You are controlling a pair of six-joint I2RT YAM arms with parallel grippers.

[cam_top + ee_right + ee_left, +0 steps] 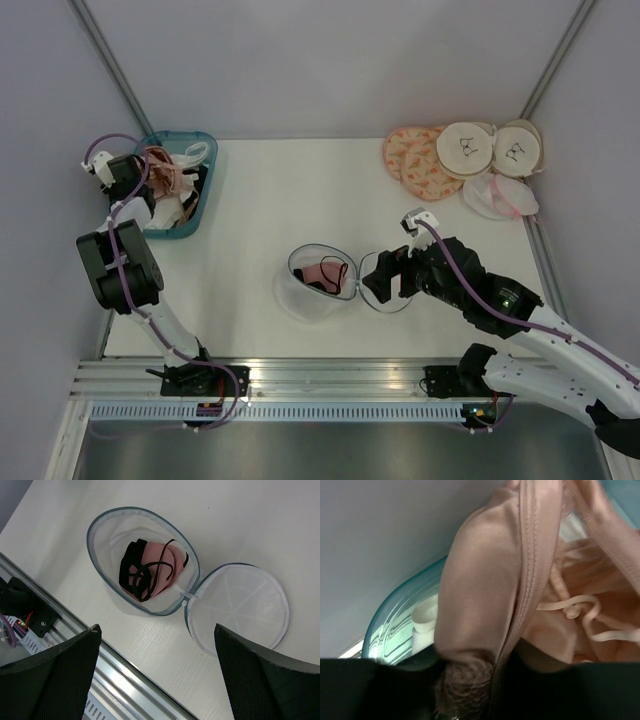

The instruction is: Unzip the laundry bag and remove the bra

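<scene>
The laundry bag (pixel 300 295) stands unzipped in the middle of the table, its round mesh lid (pixel 400 298) flopped open to the right. A pink bra with black straps (pixel 325 272) lies inside. In the right wrist view the bag (pixel 107 535), the bra (pixel 155 572) and the lid (pixel 240 610) show clearly. My right gripper (pixel 385 275) hovers over the lid and the bag's hinge, open and empty (pixel 155 627). My left gripper (pixel 158 178) is over the teal bin, opening on a peach bra (pixel 485 580) bunched between its dark fingers (pixel 470 680).
The teal bin (pixel 205 180) at the far left holds several pale bras. Peach patterned pouches (pixel 415 155), cream pouches (pixel 470 148) and a white mesh one (pixel 498 197) lie at the back right. A metal rail (pixel 115 690) runs along the near edge.
</scene>
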